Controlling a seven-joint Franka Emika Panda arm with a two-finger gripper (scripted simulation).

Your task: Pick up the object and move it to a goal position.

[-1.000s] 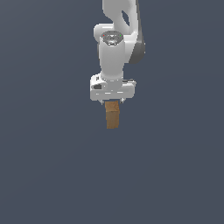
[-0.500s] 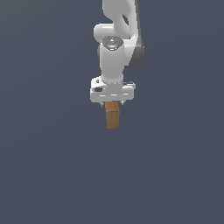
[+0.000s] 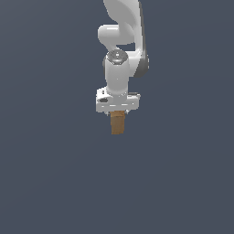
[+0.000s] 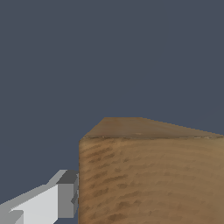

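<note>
Block (image 3: 119,123) upright between fingers (image 4: 68,194), below arm (image 3: 119,68).

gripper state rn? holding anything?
Gripper: open around the wooden block, which stands below it; one finger is near the block's side.

**Camera placement relative to the block**

The exterior view is taken from well back, facing the arm (image 3: 121,55) head-on, with the block (image 3: 118,122) seen small near the frame's centre beneath the gripper (image 3: 118,112). The wrist view is set very close against the block (image 4: 148,175), which fills much of it, one finger (image 4: 65,194) near its side. Block and gripper are shared by both views.
</note>
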